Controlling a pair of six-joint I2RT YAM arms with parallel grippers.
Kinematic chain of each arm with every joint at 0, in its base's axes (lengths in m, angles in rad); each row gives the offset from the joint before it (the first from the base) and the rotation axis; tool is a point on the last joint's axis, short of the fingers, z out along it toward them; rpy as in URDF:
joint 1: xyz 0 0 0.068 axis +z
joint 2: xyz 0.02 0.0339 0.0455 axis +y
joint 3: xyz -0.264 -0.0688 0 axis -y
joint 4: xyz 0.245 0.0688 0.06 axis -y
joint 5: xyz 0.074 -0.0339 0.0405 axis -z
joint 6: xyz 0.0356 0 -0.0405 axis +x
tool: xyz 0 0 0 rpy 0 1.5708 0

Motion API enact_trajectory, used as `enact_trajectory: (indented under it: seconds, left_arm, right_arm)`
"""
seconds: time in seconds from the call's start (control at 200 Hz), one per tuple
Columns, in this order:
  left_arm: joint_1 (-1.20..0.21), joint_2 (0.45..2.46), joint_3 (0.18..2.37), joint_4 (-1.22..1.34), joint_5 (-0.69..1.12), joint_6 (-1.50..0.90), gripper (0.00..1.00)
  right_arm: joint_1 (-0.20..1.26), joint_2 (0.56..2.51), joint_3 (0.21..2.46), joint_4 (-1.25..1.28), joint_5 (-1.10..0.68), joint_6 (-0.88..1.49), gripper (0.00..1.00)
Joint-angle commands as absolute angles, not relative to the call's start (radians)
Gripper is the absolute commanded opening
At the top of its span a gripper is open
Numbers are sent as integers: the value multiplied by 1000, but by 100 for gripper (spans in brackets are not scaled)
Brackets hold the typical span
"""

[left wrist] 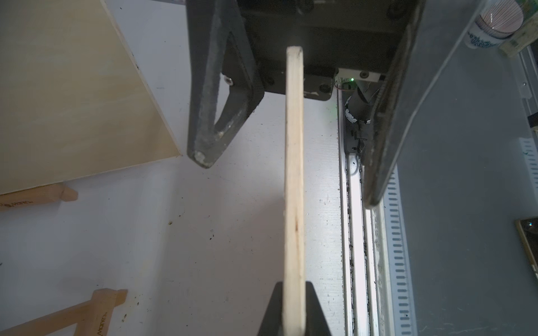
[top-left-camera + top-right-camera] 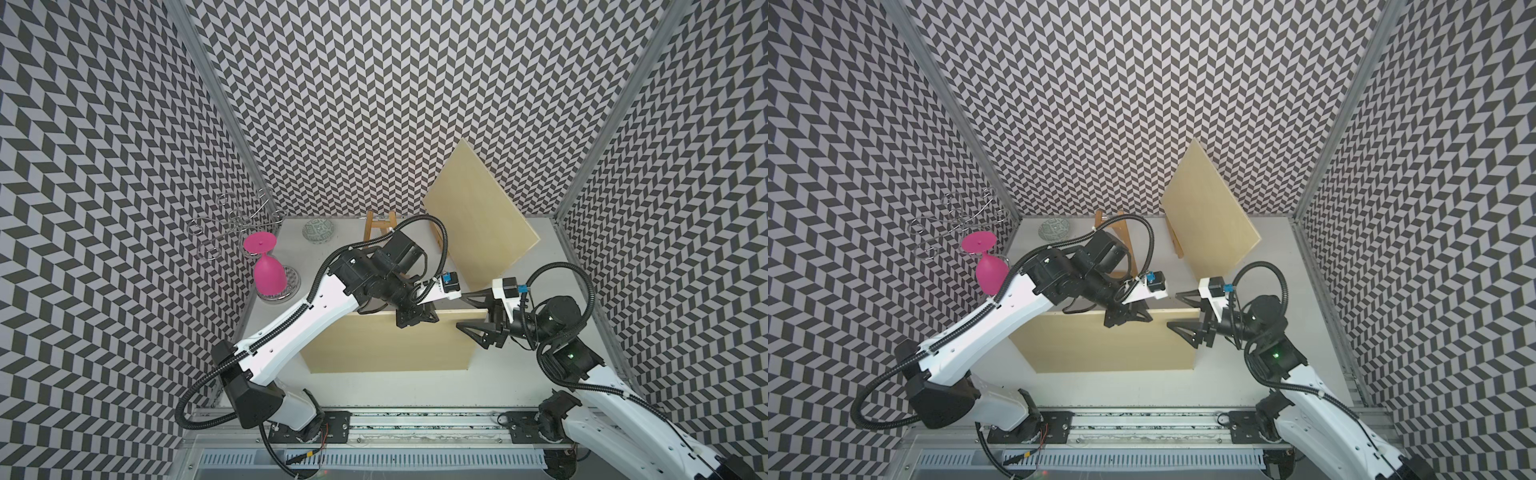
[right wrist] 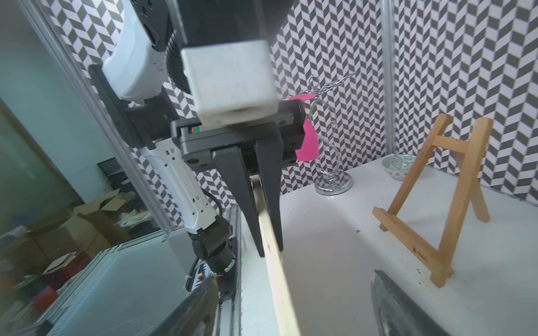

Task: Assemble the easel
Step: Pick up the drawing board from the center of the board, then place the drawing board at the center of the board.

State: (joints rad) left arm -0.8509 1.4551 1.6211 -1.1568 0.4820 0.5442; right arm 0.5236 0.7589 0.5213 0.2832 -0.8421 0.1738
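Observation:
A pale wooden board [image 2: 386, 345] stands on edge at the front middle of the table, and my left gripper [image 2: 415, 318] is shut on its top edge. In the left wrist view the board's thin edge [image 1: 294, 174] runs out from between the left gripper [image 1: 294, 314] fingers. My right gripper [image 2: 463, 311] is open and straddles the board's right end, with clear gaps on both sides [image 3: 295, 276]. An empty small wooden easel [image 2: 378, 226] stands at the back, partly hidden by the left arm and plain in the right wrist view [image 3: 436, 209]. A second board [image 2: 478, 216] leans on another easel [image 2: 438, 239] at the back right.
A pink wine glass [image 2: 268, 274] hangs upside down from a wire rack [image 2: 237, 224] at the back left. A patterned bowl [image 2: 319, 231] sits near the back wall. The white table [image 2: 415, 390] is enclosed by chevron-patterned walls on three sides.

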Motion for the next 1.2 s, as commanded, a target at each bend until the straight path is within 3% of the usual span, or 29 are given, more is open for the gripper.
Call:
enact_trajectory:
  seconds: [0.0, 0.15, 0.451, 0.641, 0.731, 1.031, 1.132, 1.197]
  left_arm:
    - [-850, 1388, 1573, -1050, 411, 560, 0]
    - [-851, 1340, 1507, -1012, 397, 555, 0]
    - [-855, 1292, 1488, -982, 424, 556, 0]
    - [-856, 1276, 1461, -962, 446, 544, 0]
    - [-856, 1244, 1431, -928, 461, 535, 0]
    - [-857, 1182, 1367, -840, 493, 522, 12]
    - [-857, 1176, 1364, -842, 489, 516, 24]
    - [-855, 1153, 1357, -822, 471, 496, 39]
  right_arm:
    - [594, 788, 627, 157, -809, 72, 79]
    - [693, 825, 746, -83, -708, -46, 74]
    - [739, 907, 950, -475, -579, -197, 64]
    - [747, 937, 1035, -587, -482, -261, 51]
    - [747, 957, 1058, -629, -462, -278, 38]
    - [762, 1010, 1106, -684, -464, -292, 28]
    - [771, 1027, 1119, -699, -438, -297, 20]
    - [773, 1029, 1128, -707, -431, -297, 14]
